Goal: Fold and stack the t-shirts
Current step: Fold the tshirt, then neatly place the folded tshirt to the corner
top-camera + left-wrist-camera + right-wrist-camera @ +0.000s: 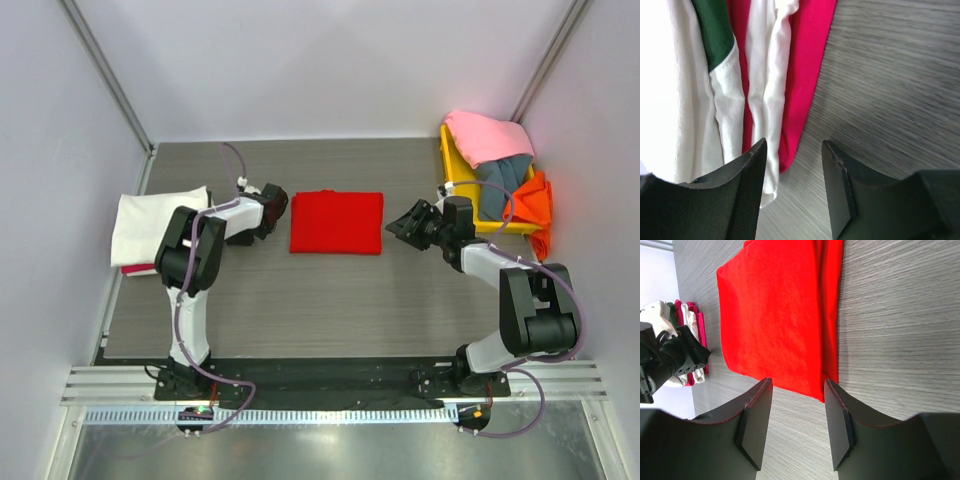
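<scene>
A bright red t-shirt lies folded into a rectangle in the middle of the table. My right gripper stands open just off its right edge, with only bare table between the fingers. My left gripper is open and empty, between the red shirt and a stack at the left. That stack is a folded cream-white t-shirt lying on a crimson-pink one.
A yellow tray at the back right holds a pink t-shirt, a grey-blue one and an orange one that hangs over its side. White walls close in the table on the left, back and right.
</scene>
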Controlling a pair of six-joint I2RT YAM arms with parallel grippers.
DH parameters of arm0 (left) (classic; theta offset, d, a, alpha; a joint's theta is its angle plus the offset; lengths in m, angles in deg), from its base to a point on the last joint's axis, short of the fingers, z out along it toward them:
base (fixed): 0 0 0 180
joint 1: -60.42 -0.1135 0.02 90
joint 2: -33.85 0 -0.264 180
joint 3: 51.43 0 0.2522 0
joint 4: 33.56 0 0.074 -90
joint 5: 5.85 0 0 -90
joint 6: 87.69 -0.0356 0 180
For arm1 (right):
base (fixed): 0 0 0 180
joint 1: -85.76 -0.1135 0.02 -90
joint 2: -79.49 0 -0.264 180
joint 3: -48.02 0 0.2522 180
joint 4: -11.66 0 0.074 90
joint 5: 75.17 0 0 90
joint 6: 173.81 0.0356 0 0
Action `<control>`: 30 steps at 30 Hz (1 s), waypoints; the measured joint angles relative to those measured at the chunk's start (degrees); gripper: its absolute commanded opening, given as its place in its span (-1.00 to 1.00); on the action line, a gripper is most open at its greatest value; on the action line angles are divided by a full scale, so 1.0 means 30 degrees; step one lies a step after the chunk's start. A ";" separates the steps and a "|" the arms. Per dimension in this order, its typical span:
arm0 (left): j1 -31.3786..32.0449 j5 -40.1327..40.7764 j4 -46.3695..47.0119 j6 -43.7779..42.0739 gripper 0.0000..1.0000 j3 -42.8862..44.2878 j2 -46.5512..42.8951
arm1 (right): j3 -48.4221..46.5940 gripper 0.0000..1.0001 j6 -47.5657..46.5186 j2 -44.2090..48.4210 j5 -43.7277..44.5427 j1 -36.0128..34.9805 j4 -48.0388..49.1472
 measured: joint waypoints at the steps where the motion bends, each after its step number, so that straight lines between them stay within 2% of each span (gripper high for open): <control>1: -0.0007 0.0270 -0.0168 -0.0058 0.00 0.0160 0.0204 | 0.0000 0.02 0.0007 0.0000 0.0000 0.0000 0.0000; 4: -0.0080 0.0801 -0.0641 -0.0146 -0.05 0.0736 0.0794 | 0.0000 0.01 0.0022 0.0000 0.0000 0.0000 0.0007; 6: -0.0219 0.0976 -0.0801 -0.0197 -0.23 0.1020 0.1107 | 0.0000 0.01 0.0036 0.0000 -0.0007 0.0000 0.0000; 7: -0.0306 0.1020 -0.0831 -0.0262 -0.39 0.1093 0.1246 | 0.0000 0.01 0.0036 0.0000 0.0000 0.0000 0.0000; 15: -0.0685 0.1056 -0.1239 -0.0474 -0.74 0.1282 0.1865 | 0.0000 0.00 0.0058 -0.0262 0.0007 0.0000 0.0015; 16: -0.0758 0.0962 -0.1246 -0.0481 -0.91 0.1282 0.1865 | 0.0000 0.00 0.0058 -0.0299 0.0007 0.0000 0.0015; 17: -0.0831 0.0896 -0.1246 -0.0430 -0.99 0.1282 0.1865 | 0.0000 0.00 0.0058 -0.0335 0.0007 0.0000 0.0015; 24: -0.0787 0.0750 -0.1304 -0.0335 -1.00 0.1304 0.1843 | 0.0000 -0.01 0.0066 -0.0335 0.0007 0.0000 0.0029; 30: 0.0321 0.0430 -0.1319 0.0058 -0.99 0.0852 0.1013 | 0.0000 -0.02 0.0073 -0.0335 0.0007 0.0000 0.0029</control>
